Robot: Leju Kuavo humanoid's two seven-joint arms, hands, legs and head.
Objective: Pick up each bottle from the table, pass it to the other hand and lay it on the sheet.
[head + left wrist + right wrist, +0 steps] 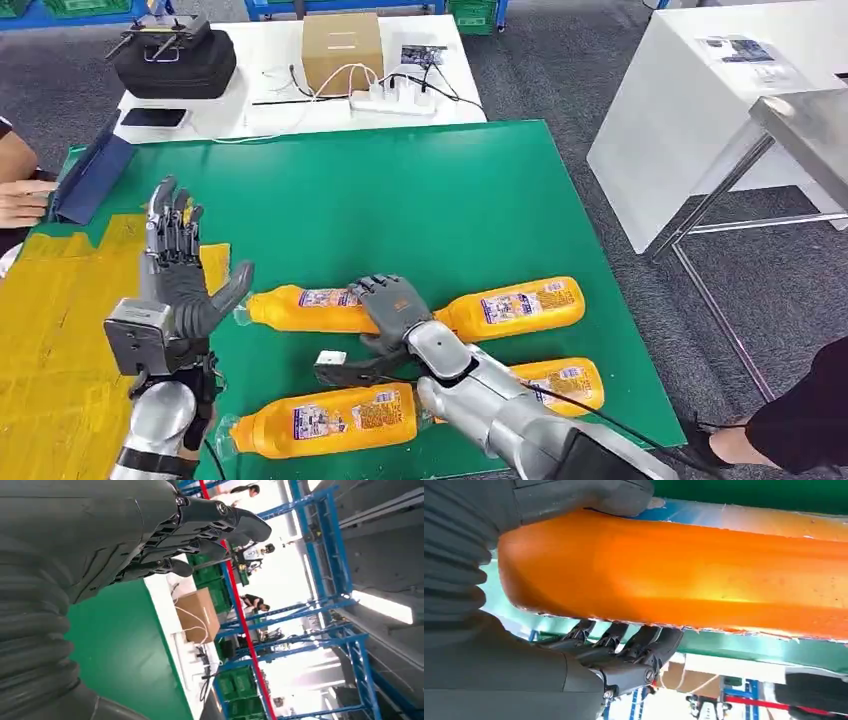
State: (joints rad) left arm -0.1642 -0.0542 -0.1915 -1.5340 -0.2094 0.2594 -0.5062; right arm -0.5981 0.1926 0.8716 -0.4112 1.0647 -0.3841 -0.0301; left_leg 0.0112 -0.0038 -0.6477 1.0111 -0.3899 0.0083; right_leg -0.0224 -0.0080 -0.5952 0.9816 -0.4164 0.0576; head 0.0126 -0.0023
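Observation:
Several orange bottles with white labels lie on the green mat. My right hand lies over the base end of the far-left bottle. In the right wrist view that bottle sits between the thumb and the fingers, which wrap it. Other bottles lie at the far right, near right and near left. My left hand is raised over the edge of the yellow sheet, fingers spread upward, holding nothing.
A person's hand and a blue folder are at the far left edge. Behind the mat stand a black bag, a cardboard box and a power strip. A white table stands to the right.

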